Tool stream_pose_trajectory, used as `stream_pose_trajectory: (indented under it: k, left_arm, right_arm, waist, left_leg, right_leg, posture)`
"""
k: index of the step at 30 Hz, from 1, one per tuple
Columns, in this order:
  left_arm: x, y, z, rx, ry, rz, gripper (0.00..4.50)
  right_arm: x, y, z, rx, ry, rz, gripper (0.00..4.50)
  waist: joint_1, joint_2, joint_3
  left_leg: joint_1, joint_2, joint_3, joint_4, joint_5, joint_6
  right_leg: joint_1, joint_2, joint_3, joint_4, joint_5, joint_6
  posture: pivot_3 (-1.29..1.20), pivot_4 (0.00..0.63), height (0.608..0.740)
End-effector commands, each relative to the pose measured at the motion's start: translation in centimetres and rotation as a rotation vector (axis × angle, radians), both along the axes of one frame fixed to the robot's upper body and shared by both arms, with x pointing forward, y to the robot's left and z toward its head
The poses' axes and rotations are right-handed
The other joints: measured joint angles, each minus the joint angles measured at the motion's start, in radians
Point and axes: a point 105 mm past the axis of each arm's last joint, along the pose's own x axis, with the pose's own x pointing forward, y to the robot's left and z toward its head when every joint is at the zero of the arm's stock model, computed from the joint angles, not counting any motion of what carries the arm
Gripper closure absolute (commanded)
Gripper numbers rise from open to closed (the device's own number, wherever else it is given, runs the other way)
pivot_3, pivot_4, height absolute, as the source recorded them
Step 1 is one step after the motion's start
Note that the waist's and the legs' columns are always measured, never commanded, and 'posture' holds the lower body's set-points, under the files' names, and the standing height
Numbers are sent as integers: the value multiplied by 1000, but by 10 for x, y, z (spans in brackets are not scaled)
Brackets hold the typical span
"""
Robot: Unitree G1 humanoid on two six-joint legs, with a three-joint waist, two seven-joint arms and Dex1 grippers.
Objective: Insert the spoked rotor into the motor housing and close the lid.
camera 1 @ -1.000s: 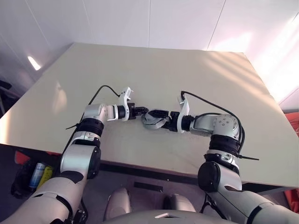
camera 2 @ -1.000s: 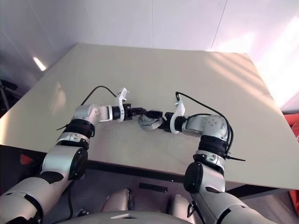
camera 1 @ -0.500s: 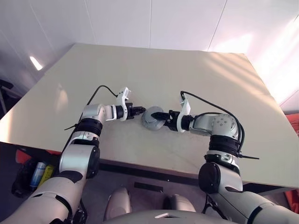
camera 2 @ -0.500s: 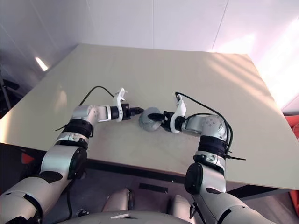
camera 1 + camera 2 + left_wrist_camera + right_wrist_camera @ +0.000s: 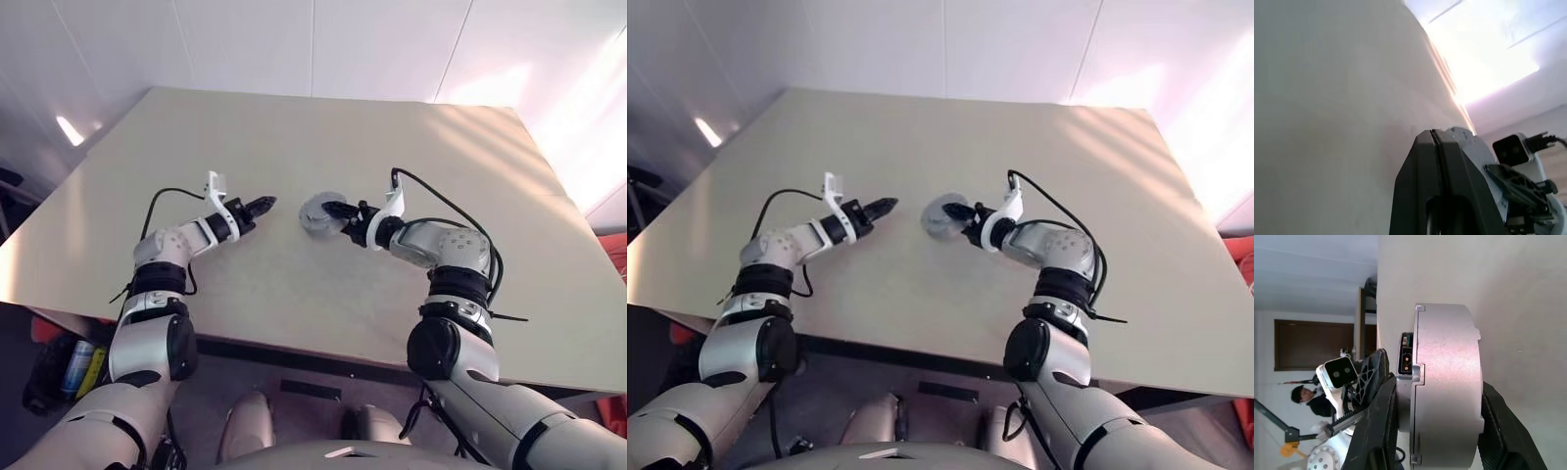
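My right gripper (image 5: 330,210) is shut on the motor housing (image 5: 316,212), a plain grey puck held flat just over the beige table (image 5: 411,127). In the right wrist view the black fingers (image 5: 1382,404) press on its two flat faces. A seam runs round the housing (image 5: 1447,382), with a thinner grey part flush against the thicker one and a small connector at the joint. The left gripper (image 5: 263,204) is shut on nothing and points at the puck from the left across a clear gap; its shut tips (image 5: 1434,134) show before the housing (image 5: 1469,147). The spoked rotor is hidden.
The table's front edge (image 5: 294,345) runs close below both arms. A black cable (image 5: 431,196) loops over my right wrist. A person (image 5: 1303,396) stands far off in the background of the right wrist view.
The left gripper has drawn back to the left, away from the puck. The right fingers closed on the housing, kept it flat, and carried it a little farther up the table.
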Motion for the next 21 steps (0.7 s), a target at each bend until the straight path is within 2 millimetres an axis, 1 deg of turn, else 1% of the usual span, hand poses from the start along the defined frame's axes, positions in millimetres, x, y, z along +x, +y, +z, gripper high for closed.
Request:
stream_pose_trajectory:
  k: [1,3,6,9,11,15,18,21]
  left_arm:
    - [0,26,19,-81,-42,102,4326]
    - [-4,33,15,-97,-34,130,3945]
    - [-9,39,15,-112,-43,159,2971]
    - [-13,44,13,-106,-39,177,1975]
    - [-14,43,11,-113,-26,169,1304]
    - [-21,33,16,-260,28,80,18]
    - [-34,17,32,-359,4,-60,18]
    - [-38,6,32,-395,26,-120,18]
  right_arm:
    - [6,14,48,131,-136,45,2455]
    - [4,21,57,152,-165,75,2455]
    - [3,26,59,145,-172,93,2455]
    - [5,27,59,141,-167,94,2455]
    - [5,29,61,152,-168,103,2455]
    - [3,34,65,175,-165,131,2455]
    - [3,36,66,177,-164,136,2455]
    - [1,38,68,188,-170,146,2455]
  waist:
    - [1,0,0]
    - [1,0,0]
    - [2,0,0]
    - [4,0,0]
    - [6,0,0]
    - [2,0,0]
    - [1,0,0]
    - [1,0,0]
  left_leg:
    - [-1,0,0,1,0,0]
    - [-2,1,0,3,-1,1]
    - [-3,3,0,5,-1,1]
    - [-2,4,0,8,-1,0]
    - [-3,4,-1,9,0,0]
    - [-2,4,-1,11,1,-2]
    - [-2,4,-1,11,1,-3]
    - [-2,4,-1,11,1,-3]
  right_leg:
    - [0,0,-1,0,0,0]
    - [0,0,-2,0,0,0]
    - [0,0,-3,2,0,0]
    - [1,0,-4,4,0,0]
    - [1,0,-4,5,0,0]
    - [1,0,-3,5,0,0]
    - [1,0,-3,6,0,0]
    - [1,0,-3,7,0,0]
  posture:
    - [0,0,740]
    - [0,0,740]
    - [0,0,740]
    - [0,0,740]
    - [0,0,740]
    - [0,0,740]
    - [0,0,740]
    - [0,0,740]
